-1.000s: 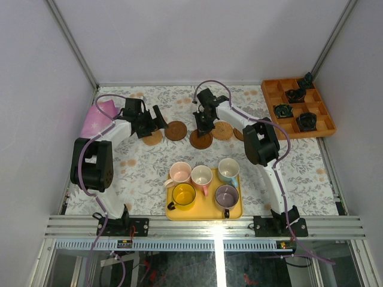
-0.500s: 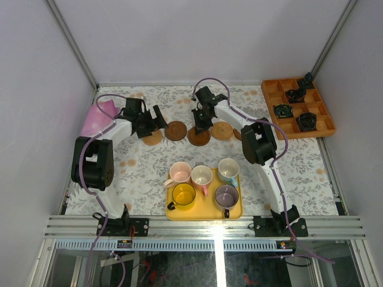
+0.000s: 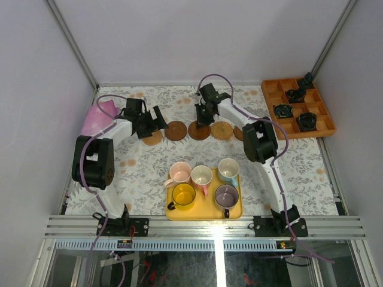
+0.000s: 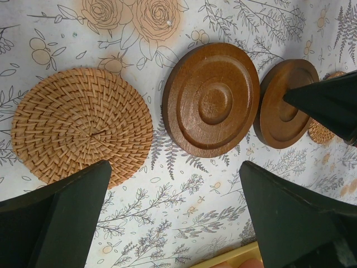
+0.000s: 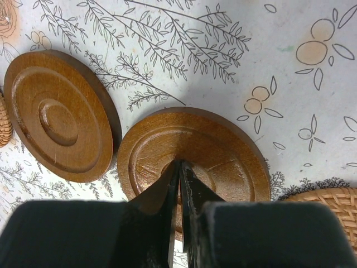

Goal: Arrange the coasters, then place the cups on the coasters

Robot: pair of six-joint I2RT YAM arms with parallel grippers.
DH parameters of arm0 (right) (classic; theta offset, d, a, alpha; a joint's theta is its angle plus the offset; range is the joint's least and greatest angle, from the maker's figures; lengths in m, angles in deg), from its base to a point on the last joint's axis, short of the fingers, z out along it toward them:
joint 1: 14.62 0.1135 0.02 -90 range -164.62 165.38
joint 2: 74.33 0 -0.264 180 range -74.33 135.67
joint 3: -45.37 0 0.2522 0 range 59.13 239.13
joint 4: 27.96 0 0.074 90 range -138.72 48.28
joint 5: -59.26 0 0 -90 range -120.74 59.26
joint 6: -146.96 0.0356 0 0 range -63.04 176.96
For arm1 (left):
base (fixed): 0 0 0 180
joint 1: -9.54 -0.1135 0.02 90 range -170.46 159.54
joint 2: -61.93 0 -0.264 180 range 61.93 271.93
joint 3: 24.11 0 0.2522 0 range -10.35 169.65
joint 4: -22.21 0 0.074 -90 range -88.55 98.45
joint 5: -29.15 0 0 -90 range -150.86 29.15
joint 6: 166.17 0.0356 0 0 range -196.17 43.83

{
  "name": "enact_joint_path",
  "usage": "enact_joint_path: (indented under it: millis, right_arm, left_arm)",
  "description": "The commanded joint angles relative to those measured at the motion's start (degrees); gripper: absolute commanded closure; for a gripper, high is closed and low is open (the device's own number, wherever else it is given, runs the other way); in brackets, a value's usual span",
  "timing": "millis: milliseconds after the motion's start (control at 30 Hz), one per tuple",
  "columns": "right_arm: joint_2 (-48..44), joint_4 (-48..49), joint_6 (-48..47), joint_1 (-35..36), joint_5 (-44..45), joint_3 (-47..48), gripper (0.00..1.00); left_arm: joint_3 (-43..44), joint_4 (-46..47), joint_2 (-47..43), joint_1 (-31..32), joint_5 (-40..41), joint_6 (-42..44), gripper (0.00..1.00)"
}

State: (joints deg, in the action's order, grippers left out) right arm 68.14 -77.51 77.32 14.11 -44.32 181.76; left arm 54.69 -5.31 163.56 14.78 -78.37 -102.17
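Right gripper (image 5: pixel 179 165) closed, tips resting on dark coaster (image 5: pixel 223 142).
Left gripper (image 4: pixel 174 170) hung with fingers wide apart near woven coaster (image 4: pixel 82 124); 5 cups (image 3: pixel 202 175) sat on yellow tray (image 3: pixel 204 213).

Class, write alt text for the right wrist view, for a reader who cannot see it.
Two black fingers, shut together, point down at the middle of a round wooden coaster on a flower-printed tablecloth. A second wooden coaster lies close beside it on the left, and the edge of a woven coaster shows at the lower right.
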Motion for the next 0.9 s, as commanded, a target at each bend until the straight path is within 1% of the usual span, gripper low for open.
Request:
enact_joint_path:
  millis: [0, 233, 533, 600, 700, 800, 867]
  right_arm:
    - [2.33, 1.16, -0.28, -0.75, 2.83, 1.0, 0.9]
    - [-1.86, 3.93, -0.82, -0.7, 2.28, -2.98, 0.89]
    - [-13.68, 10.58, -1.88, -0.67, 5.09, -6.94, 0.84]
    - [-17.11, 12.82, -2.12, -0.67, 6.56, -9.25, 0.82]
    - [-21.36, 14.73, -2.29, -0.74, 11.16, -13.49, 0.79]
    - [-24.74, 14.74, -1.7, -1.55, 15.72, -18.22, 0.78]
    - [-27.24, 15.01, -0.73, -2.73, 17.11, -22.43, 0.79]
  left_arm:
    - [0.67, 1.37, 0.84, -0.35, 0.92, 0.29, 0.0]
    - [1.1, 1.28, 1.28, -0.4, 1.44, 0.47, 0.0]
    - [2.96, 1.31, 2.73, -0.4, 3.02, 1.27, 0.0]
    - [3.51, 1.27, 3.42, -0.34, 3.35, 1.43, 0.0]
    - [3.98, 1.35, 4.46, -0.39, 3.04, 1.39, 0.0]
    - [3.79, 1.32, 4.7, -0.35, 2.26, 1.29, 0.0]
    - [3.4, 1.03, 4.35, -0.33, 2.07, 1.43, 0.0]
